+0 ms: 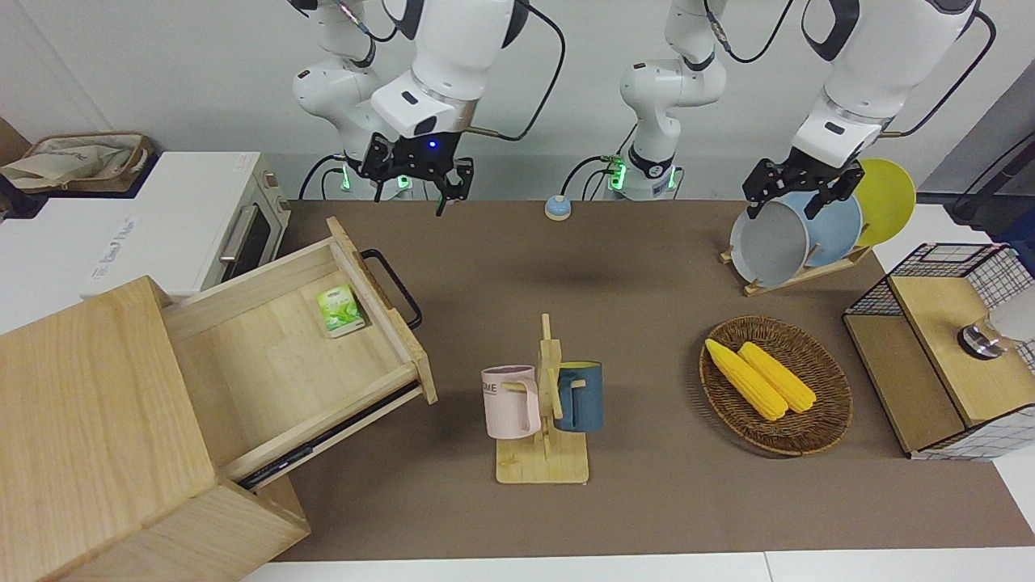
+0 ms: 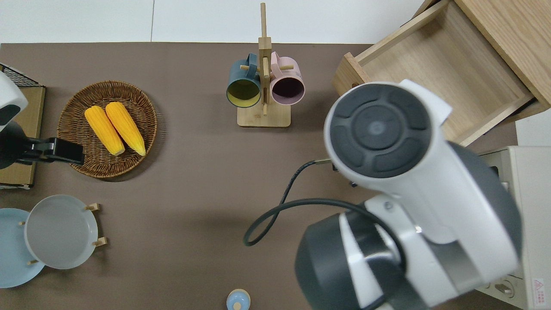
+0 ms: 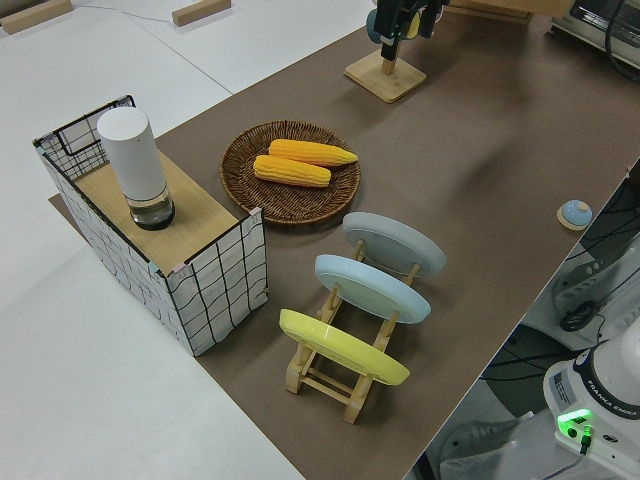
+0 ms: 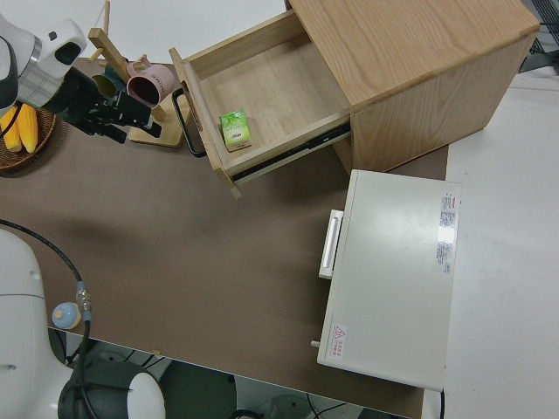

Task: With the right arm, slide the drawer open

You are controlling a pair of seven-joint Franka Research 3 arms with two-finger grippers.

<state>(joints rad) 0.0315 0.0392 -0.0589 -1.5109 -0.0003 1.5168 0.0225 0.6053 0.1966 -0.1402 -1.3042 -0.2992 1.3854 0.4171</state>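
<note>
The drawer (image 1: 299, 356) stands pulled well out of the pale wooden cabinet (image 1: 97, 436) at the right arm's end of the worktop (image 1: 647, 501), its long front panel and black loop handle (image 1: 394, 286) running diagonally and facing the table's middle. The right gripper (image 1: 412, 179) hangs empty, fingers apart, clear of the handle. The left arm is parked.
</note>
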